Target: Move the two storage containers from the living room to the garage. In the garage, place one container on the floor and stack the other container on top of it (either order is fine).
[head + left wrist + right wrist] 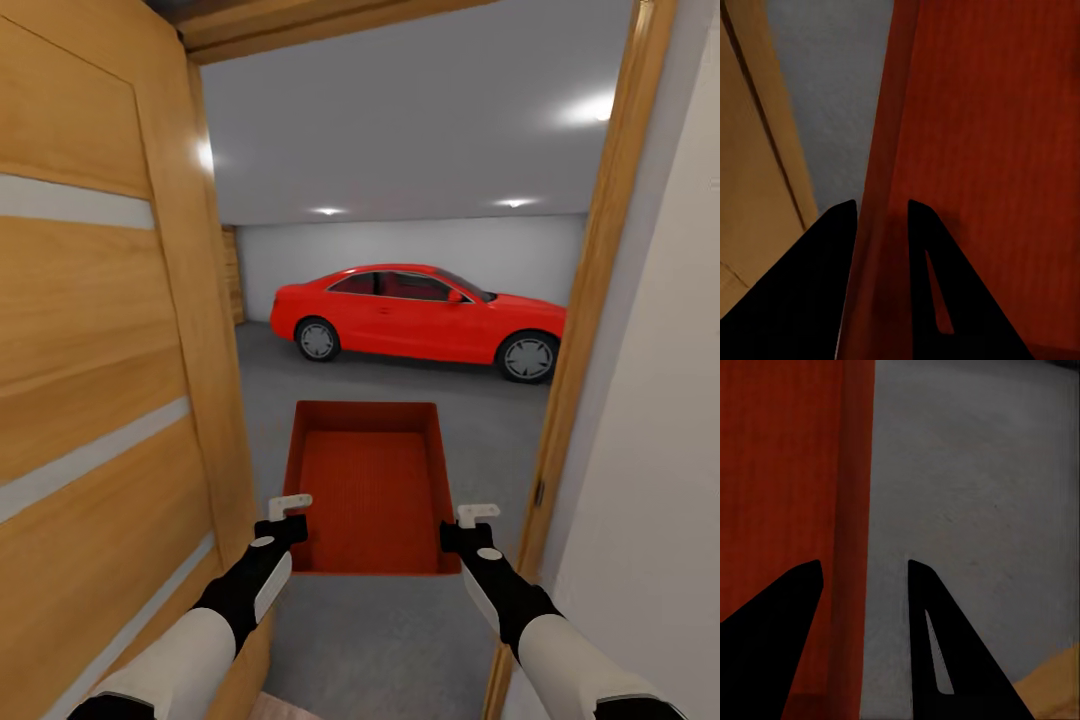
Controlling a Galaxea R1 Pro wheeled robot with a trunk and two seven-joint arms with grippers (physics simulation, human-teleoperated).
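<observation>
Between door frame's posts, at garage threshold, storage container [372, 485] held level in front of robot, clear of concrete floor [480, 420]; left tool [288, 512] straddles container's near-left wall, right tool [470, 522] its near-right wall, each w/ one finger inside, one outside; both open, not clamped on rim; two-sided hold prob. keeps bin from tipping in transit; open wooden door [100, 380] just left of container, so bin kept centred to pass; red car [420, 318] well beyond container; setting-down not yet done.

Both arms extended forward, parallel. Left tool [290, 507] and right tool [478, 515] each straddle a wall, fingers apart.
</observation>
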